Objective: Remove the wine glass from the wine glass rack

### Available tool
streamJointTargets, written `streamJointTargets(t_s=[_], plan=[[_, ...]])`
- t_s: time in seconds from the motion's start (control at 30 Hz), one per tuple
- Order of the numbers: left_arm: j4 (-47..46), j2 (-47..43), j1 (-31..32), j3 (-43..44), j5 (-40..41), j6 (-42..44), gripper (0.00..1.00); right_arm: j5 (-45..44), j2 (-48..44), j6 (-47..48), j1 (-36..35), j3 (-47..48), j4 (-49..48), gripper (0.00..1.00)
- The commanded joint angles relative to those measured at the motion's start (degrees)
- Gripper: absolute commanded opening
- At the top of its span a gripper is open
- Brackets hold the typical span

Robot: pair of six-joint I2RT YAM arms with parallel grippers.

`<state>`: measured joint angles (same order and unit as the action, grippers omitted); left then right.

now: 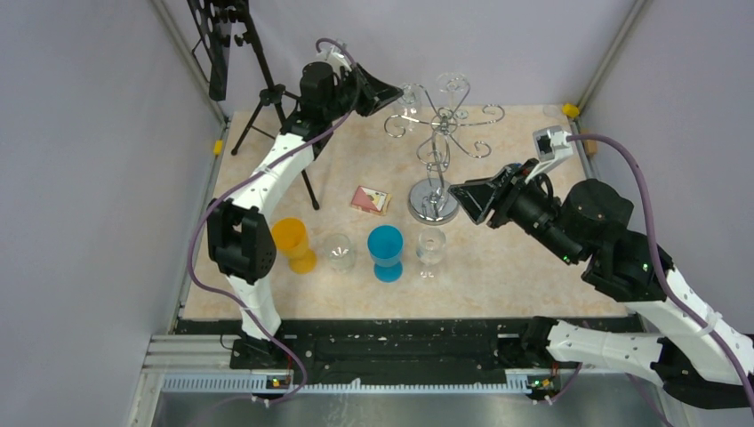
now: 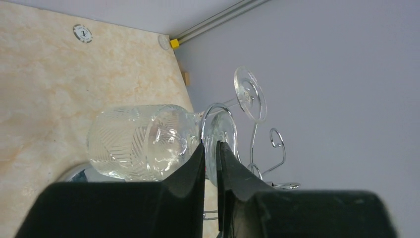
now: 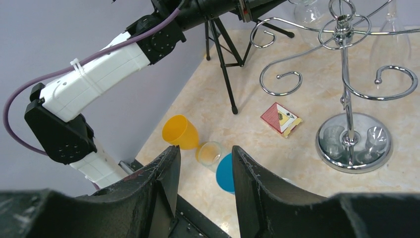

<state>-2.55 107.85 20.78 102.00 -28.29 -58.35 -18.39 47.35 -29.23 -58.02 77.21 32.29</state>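
Wine glass [image 2: 143, 141] hangs on the far-left scroll of the wine glass rack [image 1: 437, 142], right hand [image 1: 462, 205] partly open beside the rack's base, and further back left hand [image 2: 210, 145] pinched narrow at the glass, gripping its foot.

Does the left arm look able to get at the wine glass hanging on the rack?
Probably yes. The left gripper sits beside the wine glass, with nothing between them, and its nearly closed fingers already grip the glass's foot.
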Motion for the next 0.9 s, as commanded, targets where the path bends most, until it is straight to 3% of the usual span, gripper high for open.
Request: streamJointTargets(t_s=[0.0,0.13,0.43,0.87], plan=[[1.26,-3.63,0.13,1.57,0.52,5.14,0.09,-0.47,-0.4,-0.45,-0.62,-0.92,-2.55,0.44],[4.08,-3.94,0.1,3.04,0.99,8.86,0.0,-0.46,-0.39,-0.71,-0.63,-1.46,-2.7,0.44],[0.7,-5.11,0.1,2.29,-0.16,5.01,0.0,-0.35,-0.51,-1.0,-0.64,-2.23,-3.57,0.44],[-8.18,-7.51,0.14,-0.03,4.87,-0.9,0.0,-0.66,-0.97,-1.18,-0.61,-2.53,-3.82,0.43]])
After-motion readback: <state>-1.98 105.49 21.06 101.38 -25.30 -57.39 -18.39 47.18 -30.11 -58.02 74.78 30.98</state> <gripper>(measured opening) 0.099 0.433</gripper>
